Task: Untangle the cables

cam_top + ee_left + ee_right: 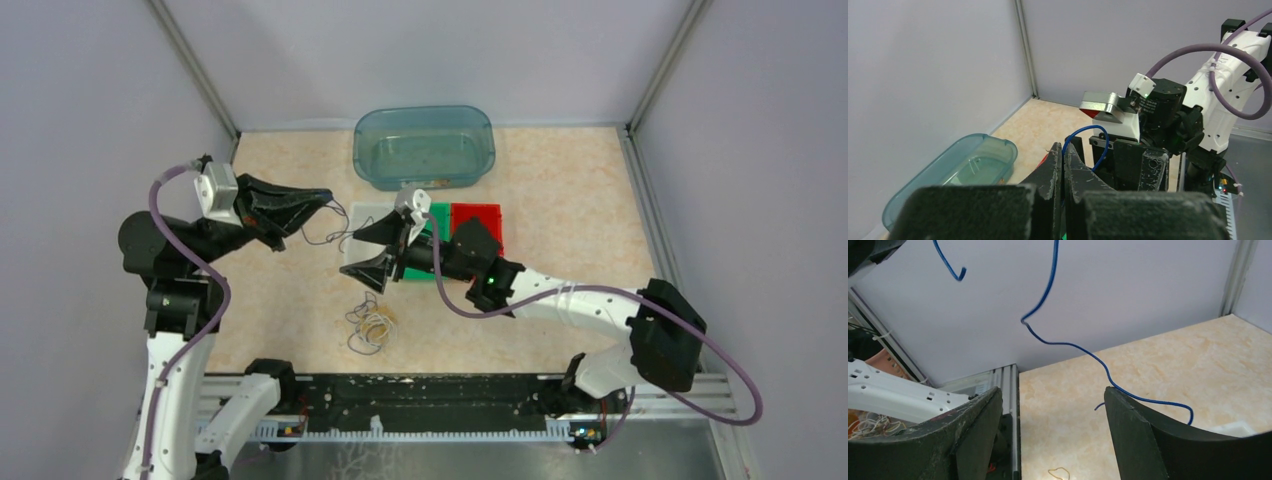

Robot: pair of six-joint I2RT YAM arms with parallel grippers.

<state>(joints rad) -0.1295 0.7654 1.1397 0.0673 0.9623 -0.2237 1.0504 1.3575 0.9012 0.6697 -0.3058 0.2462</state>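
Note:
My left gripper (327, 200) is raised over the table's left half and shut on a thin blue cable (318, 235), which dangles below its tips. In the left wrist view that blue cable (1099, 136) loops up out of the closed fingers (1053, 165). My right gripper (350, 254) hangs open just right of the dangling blue cable; in its wrist view the cable (1068, 345) runs down past the right finger (1120, 407) without being clamped. A small heap of tangled cables (370, 325), yellow-orange, white and dark, lies on the table below both grippers.
A translucent teal tub (423, 145) stands at the back of the table. White, green and red trays (478, 222) sit under the right arm's wrist. A metal rail (400, 395) runs along the near edge.

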